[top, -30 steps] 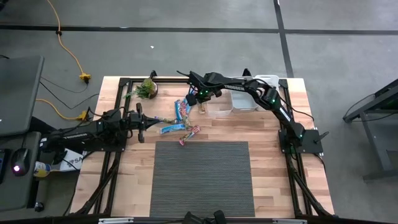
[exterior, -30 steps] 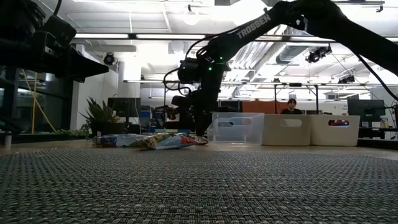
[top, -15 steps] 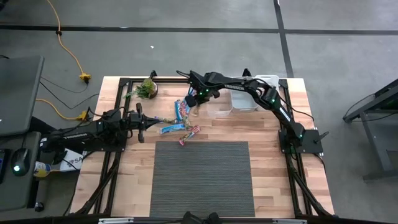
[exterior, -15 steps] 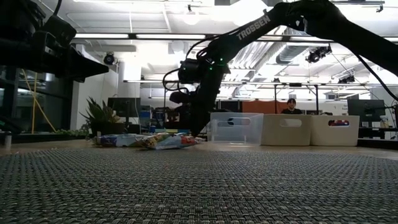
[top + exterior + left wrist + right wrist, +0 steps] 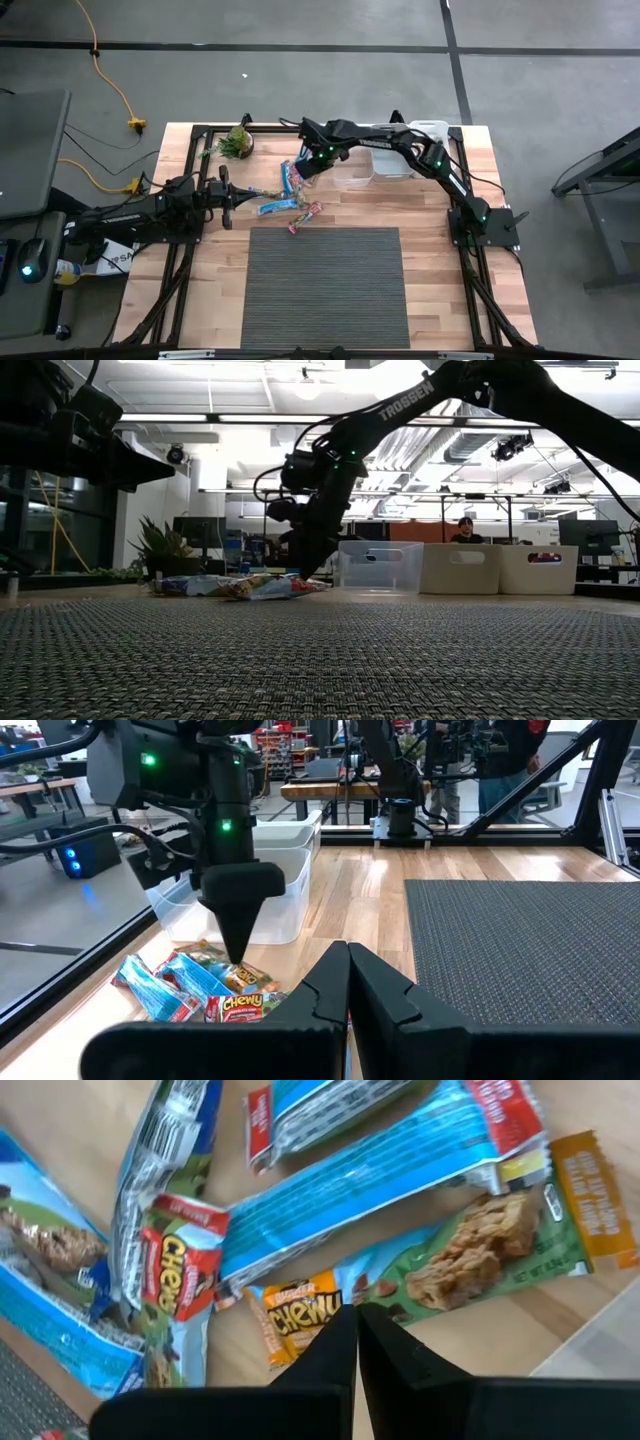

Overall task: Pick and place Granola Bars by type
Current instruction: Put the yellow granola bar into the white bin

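Far left on the table, the left gripper (image 5: 226, 196) is raised beside the pile, fingers pressed together on nothing, as its own wrist view shows. A small potted plant (image 5: 237, 142) is sitting at the back left corner.

Moving right, the Granola Bars (image 5: 294, 190) are lying in a loose heap on the bare wood, just behind the grey mat (image 5: 323, 286). Counting them exactly is not possible with the overlaps. The right wrist view is showing about six wrappers: bright blue ones (image 5: 400, 1170), a silver-and-red "Chewy" wrapper (image 5: 180, 1260), and a green bar printed with a yellow "Chewy" end and a granola picture (image 5: 470, 1265). In the high view one red-tipped bar (image 5: 305, 216) is lying apart, close to the mat's edge.

The right gripper (image 5: 307, 170) is hovering over the back of the heap, pointing down, fingers closed together and empty, the tips right above the green bar's yellow "Chewy" end.

Further right, one clear bin and two white ones are standing in a row along the back edge.
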Available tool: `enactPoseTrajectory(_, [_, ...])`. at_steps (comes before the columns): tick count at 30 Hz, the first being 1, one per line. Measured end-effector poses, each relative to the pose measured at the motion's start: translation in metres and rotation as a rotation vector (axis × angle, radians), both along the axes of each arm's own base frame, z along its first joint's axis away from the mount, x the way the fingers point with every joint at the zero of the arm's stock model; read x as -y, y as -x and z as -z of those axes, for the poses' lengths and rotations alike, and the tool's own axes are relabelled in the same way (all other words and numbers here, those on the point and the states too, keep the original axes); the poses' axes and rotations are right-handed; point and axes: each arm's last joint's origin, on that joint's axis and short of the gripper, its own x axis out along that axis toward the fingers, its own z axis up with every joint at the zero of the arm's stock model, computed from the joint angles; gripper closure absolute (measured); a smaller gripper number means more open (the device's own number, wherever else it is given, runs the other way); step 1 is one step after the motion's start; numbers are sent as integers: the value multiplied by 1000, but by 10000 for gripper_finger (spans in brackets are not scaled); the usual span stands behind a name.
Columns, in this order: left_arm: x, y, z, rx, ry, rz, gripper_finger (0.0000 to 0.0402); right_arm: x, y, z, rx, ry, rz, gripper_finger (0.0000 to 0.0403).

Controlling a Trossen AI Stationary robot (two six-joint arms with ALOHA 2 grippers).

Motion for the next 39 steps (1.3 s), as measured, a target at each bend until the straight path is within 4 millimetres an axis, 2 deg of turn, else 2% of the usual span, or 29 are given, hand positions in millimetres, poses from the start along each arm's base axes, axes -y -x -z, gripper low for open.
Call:
enactPoseTrajectory(5, [0,0,0,0,0,0,400,-1,0,-2,17,1,-76,403])
enactPoseTrajectory(12, [0,0,0,1,0,0,400,-4,3,-23,72,33,-184,403])
enactPoseTrajectory(15, [0,0,0,0,0,0,400,-5,3,-34,150,32,-267,402])
enactPoseTrajectory(22, [0,0,0,0,0,-1,400,-15,-1,-63,376,99,-561,402])
enactPoseTrajectory(28, [0,0,0,0,0,0,400,-24,3,-89,458,316,-836,402])
enactPoseTrajectory(34, [0,0,0,0,0,0,400,-42,3,-87,392,496,-1159,402])
enactPoseTrajectory(37, [0,0,0,0,0,0,400,-58,5,-83,288,592,-1385,402])
enactPoseTrajectory(39, [0,0,0,0,0,0,400,-62,5,-79,225,655,-1486,403])
